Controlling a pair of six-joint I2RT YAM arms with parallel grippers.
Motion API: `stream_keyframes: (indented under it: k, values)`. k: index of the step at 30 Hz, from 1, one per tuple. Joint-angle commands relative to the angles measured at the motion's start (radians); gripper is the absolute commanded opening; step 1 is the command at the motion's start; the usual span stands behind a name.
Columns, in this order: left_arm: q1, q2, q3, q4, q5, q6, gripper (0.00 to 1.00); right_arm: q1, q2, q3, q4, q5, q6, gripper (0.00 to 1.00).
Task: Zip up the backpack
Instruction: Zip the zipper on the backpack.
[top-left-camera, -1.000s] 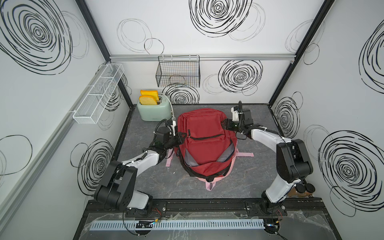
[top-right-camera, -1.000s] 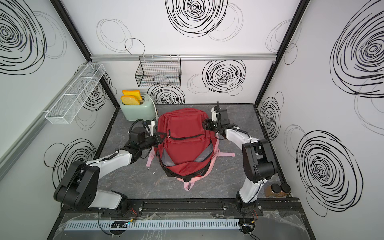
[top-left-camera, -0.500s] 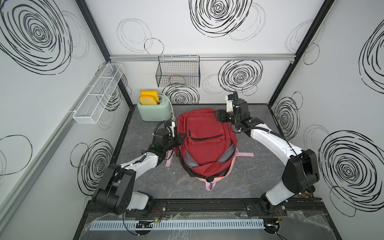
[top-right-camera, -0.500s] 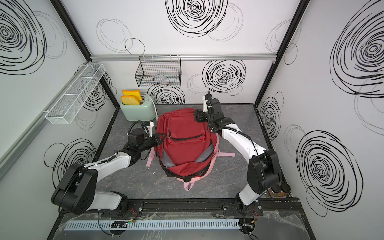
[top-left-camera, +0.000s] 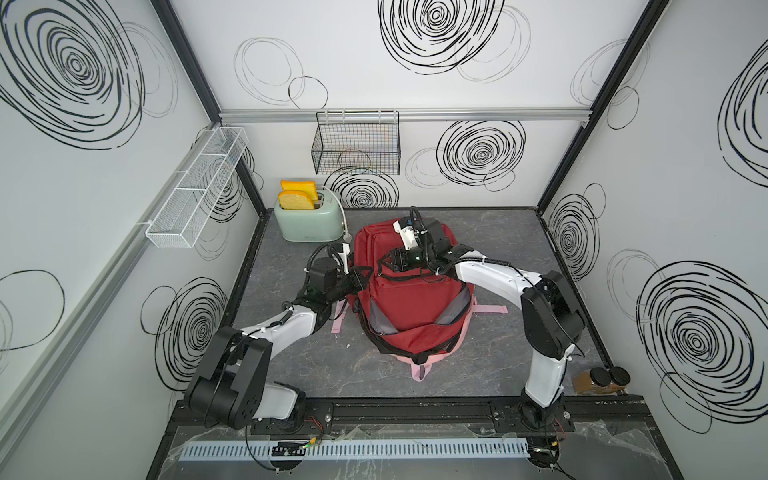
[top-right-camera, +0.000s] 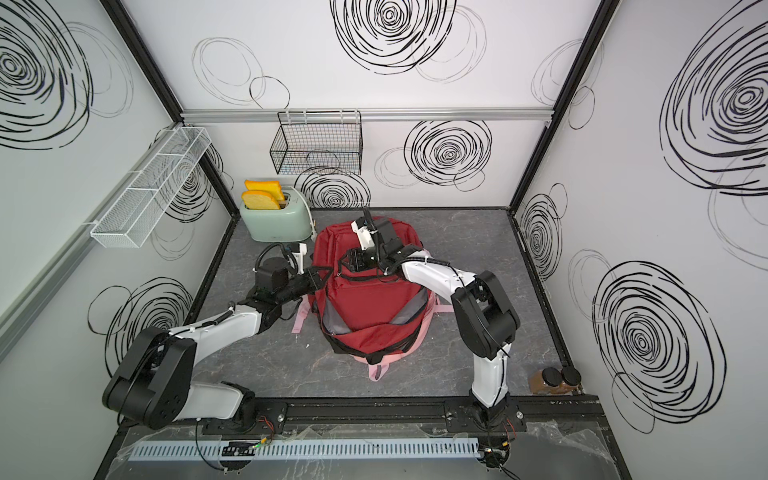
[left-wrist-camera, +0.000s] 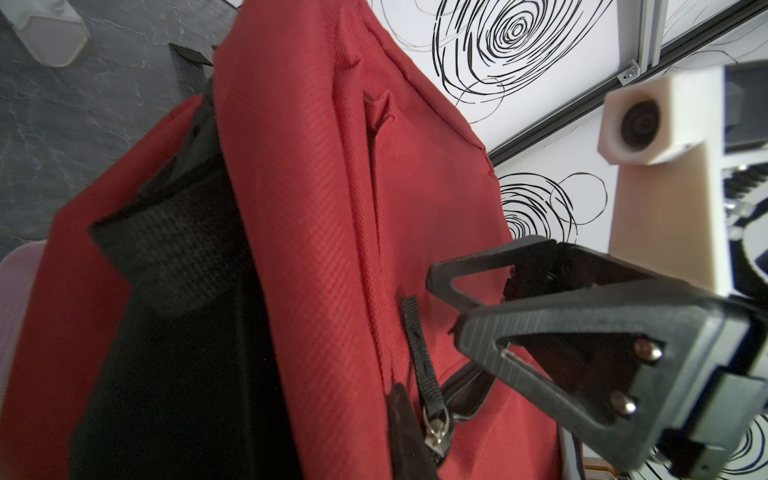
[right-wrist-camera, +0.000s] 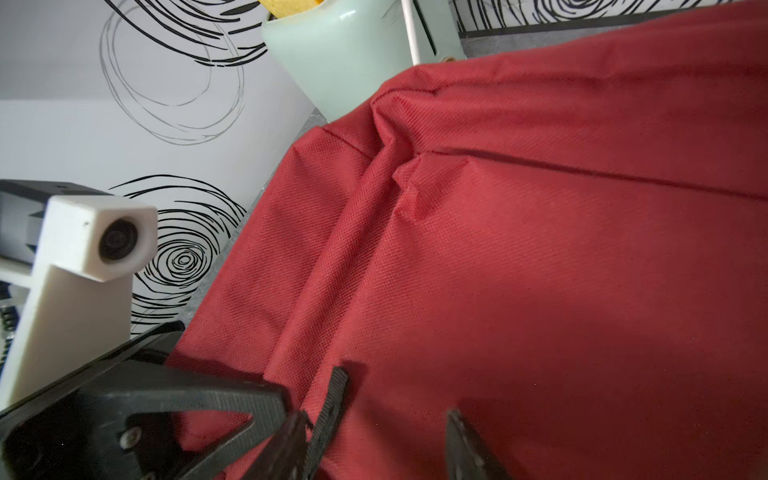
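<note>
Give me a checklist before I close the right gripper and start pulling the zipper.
1. The zipper pull sits inside the right gripper: ok, close to one finger.
2. The right gripper is closed on the pull: not ok, jaws open.
3. The left gripper is shut at the backpack side: ok.
4. The left gripper is pinching cloth: cannot tell.
5. The toaster stands apart from both arms: ok.
6. The main opening is closed: not ok, grey lining shows.
</note>
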Motion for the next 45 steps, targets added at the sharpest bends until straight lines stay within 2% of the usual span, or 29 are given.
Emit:
stream_keyframes:
  k: [1, 22, 25, 32, 45]
  values:
    - [0.000, -0.012, -0.009, 0.067, 0.038, -0.018, 0.00, 0.006, -0.002, 0.017, 0.039, -0.030, 0.024, 0.55]
    - [0.000, -0.015, -0.011, 0.086, 0.050, -0.021, 0.00, 0.061, 0.077, 0.043, 0.046, -0.035, 0.048, 0.42]
    - [0.000, -0.017, -0.012, 0.086, 0.053, -0.022, 0.00, 0.067, 0.090, 0.046, 0.042, -0.032, 0.048, 0.35]
    - [0.004, -0.024, -0.013, 0.076, 0.041, -0.017, 0.00, 0.064, 0.085, 0.029, 0.047, -0.032, 0.055, 0.00]
    - [0.017, -0.045, -0.019, 0.024, -0.025, 0.000, 0.00, 0.009, -0.084, -0.120, 0.101, 0.022, 0.073, 0.00]
